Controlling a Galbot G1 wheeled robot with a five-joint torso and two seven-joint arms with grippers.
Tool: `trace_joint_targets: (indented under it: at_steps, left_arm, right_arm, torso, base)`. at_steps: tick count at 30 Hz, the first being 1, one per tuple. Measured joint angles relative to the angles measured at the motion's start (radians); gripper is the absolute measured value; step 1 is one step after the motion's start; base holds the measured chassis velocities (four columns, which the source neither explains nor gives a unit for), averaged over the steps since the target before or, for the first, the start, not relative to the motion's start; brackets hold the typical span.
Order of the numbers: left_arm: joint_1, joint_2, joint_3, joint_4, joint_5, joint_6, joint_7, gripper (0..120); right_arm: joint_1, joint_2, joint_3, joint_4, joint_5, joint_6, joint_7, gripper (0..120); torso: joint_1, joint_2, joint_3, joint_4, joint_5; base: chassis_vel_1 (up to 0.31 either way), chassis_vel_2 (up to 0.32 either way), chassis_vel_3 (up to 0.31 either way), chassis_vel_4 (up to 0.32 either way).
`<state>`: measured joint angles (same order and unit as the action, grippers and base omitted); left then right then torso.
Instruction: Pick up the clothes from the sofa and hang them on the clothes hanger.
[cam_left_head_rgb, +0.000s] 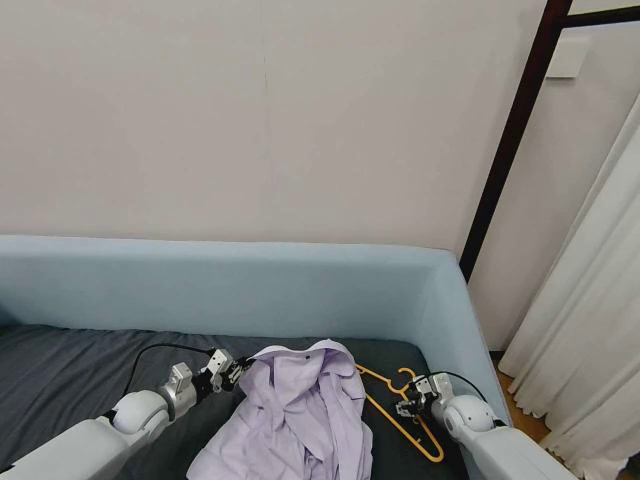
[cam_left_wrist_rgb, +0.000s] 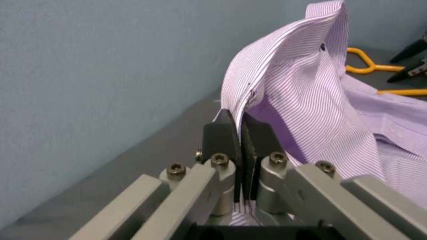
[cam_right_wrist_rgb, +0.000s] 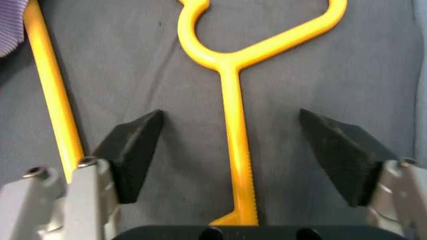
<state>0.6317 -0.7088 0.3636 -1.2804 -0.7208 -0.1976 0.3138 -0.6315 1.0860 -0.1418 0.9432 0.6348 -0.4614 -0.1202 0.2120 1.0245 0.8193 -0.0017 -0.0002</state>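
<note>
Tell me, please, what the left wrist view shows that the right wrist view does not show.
Left wrist view: the left gripper shut on the edge of the lilac striped shirt, with the sofa's blue backrest beside it. Right wrist view: the right gripper open, its fingers either side of the bar of the yellow hanger. Shared: the hanger, some shirt fabric, the dark seat cushion.
</note>
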Motion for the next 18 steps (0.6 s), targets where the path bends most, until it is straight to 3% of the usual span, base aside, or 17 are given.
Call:
trace_joint_targets:
  at_steps: [7,9,18]
  left_arm:
    - [-0.007,0.003,0.005,-0.001,-0.001,-0.001,0.001,0]
    - [-0.007,0.003,0.006,-0.002,-0.001,-0.001,0.002,0]
    - [-0.008,0.003,0.010,-0.001,-0.003,-0.001,0.004,0]
  right_arm:
    - [-0.002,0.003,0.007,-0.011,-0.010,0.003,-0.034,55]
    - [-0.002,0.006,0.012,-0.021,-0.015,0.006,-0.041,43]
    - [0.002,0.005,0.013,-0.028,-0.018,0.009,-0.043,14]
  torso:
    - [0.000,0.000,0.000,0.0002,0.0000]
    - [0.000,0.000,0.000,0.0001,0.0000]
    - [0.000,0.000,0.000,0.0002,0.0002]
  base:
    - [0.000,0.000,0.000,0.000]
    - [0.000,0.000,0.000,0.000]
    - [0.000,0.000,0.000,0.000]
